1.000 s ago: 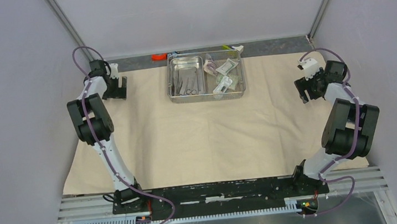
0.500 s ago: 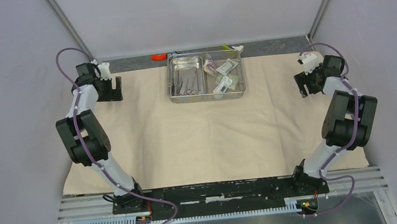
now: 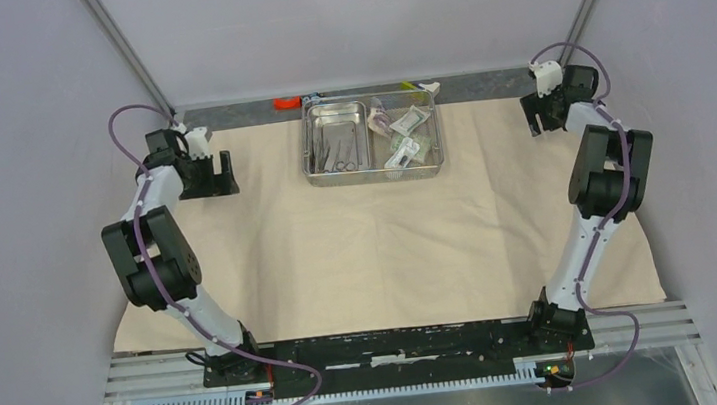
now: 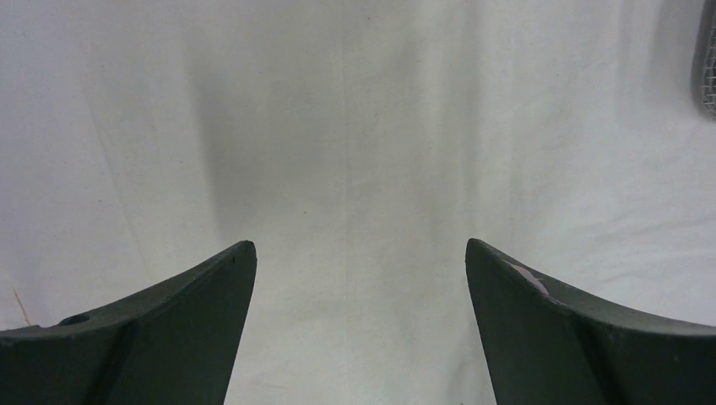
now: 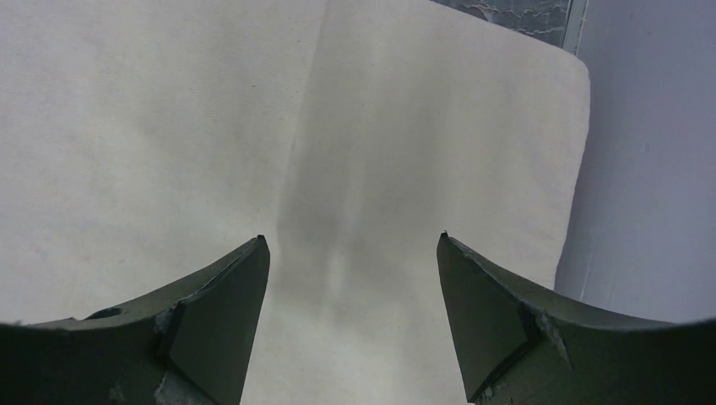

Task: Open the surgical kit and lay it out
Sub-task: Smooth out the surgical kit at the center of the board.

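Observation:
The beige cloth wrap (image 3: 369, 242) lies spread flat over the table. On its far middle stands the steel tray (image 3: 378, 172), with a smaller inner tray (image 3: 335, 116) holding thin metal instruments (image 3: 334, 151). Sealed packets (image 3: 406, 133) lie in the tray's right half. My left gripper (image 3: 216, 174) hangs open over the cloth's far left part, left of the tray. In the left wrist view its fingers (image 4: 190, 312) are wide apart over bare cloth (image 4: 355, 126). My right gripper (image 3: 537, 119) is open near the cloth's far right corner (image 5: 570, 72), nothing between its fingers (image 5: 215, 312).
An orange piece (image 3: 286, 102) and a yellow-green and white object (image 3: 423, 86) lie on the grey strip behind the tray. Grey walls close in both sides, near the right gripper (image 5: 350, 240). The tray's mesh edge (image 4: 707, 59) shows at the left wrist view's top right.
The right arm has swung its gripper farther back toward the cloth's far right corner. The left gripper has shifted slightly near and right. Both stay open.

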`<act>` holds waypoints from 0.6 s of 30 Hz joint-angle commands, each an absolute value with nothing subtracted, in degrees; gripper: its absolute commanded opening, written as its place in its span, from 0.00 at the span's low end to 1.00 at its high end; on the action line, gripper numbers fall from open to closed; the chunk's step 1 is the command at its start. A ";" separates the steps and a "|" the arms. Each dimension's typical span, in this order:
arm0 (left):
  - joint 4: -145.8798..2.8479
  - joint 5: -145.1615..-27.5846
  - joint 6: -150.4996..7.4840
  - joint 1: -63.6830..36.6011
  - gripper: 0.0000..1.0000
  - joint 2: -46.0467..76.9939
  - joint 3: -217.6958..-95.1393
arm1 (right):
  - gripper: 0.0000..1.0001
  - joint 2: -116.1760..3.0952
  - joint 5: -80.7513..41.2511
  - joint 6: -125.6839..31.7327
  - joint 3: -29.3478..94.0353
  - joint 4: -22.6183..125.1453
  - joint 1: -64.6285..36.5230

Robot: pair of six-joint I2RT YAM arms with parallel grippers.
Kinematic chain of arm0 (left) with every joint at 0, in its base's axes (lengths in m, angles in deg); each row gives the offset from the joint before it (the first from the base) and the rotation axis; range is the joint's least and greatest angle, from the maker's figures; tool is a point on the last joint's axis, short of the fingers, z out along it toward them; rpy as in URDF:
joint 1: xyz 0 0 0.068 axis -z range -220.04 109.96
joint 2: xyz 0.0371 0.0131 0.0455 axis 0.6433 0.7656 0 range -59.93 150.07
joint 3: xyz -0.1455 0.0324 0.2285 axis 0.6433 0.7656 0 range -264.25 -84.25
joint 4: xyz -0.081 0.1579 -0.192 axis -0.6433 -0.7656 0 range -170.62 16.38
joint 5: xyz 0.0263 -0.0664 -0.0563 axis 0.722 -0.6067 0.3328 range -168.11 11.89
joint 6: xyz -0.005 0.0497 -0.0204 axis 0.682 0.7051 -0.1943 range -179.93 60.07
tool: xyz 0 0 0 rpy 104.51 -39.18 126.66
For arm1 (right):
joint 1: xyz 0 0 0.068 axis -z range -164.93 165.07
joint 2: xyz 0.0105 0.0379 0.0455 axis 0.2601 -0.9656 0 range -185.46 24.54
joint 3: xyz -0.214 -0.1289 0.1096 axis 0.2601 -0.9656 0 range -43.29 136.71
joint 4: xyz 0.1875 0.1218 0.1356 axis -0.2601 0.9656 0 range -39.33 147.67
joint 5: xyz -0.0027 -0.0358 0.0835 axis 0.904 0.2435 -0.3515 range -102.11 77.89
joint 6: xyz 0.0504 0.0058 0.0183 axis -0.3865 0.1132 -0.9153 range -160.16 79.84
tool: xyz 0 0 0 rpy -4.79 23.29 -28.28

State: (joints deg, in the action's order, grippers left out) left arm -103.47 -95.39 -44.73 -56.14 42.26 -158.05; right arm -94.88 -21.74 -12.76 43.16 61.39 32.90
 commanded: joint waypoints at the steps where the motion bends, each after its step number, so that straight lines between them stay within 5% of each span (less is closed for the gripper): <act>1: -101.21 -98.84 -46.91 -55.95 1.00 37.17 -157.32 | 0.80 -99.25 -18.90 -14.98 48.67 61.35 33.01; 18: -98.88 -100.09 -47.36 -53.27 1.00 35.24 -155.42 | 0.79 -107.32 -12.46 -10.72 57.49 64.39 32.90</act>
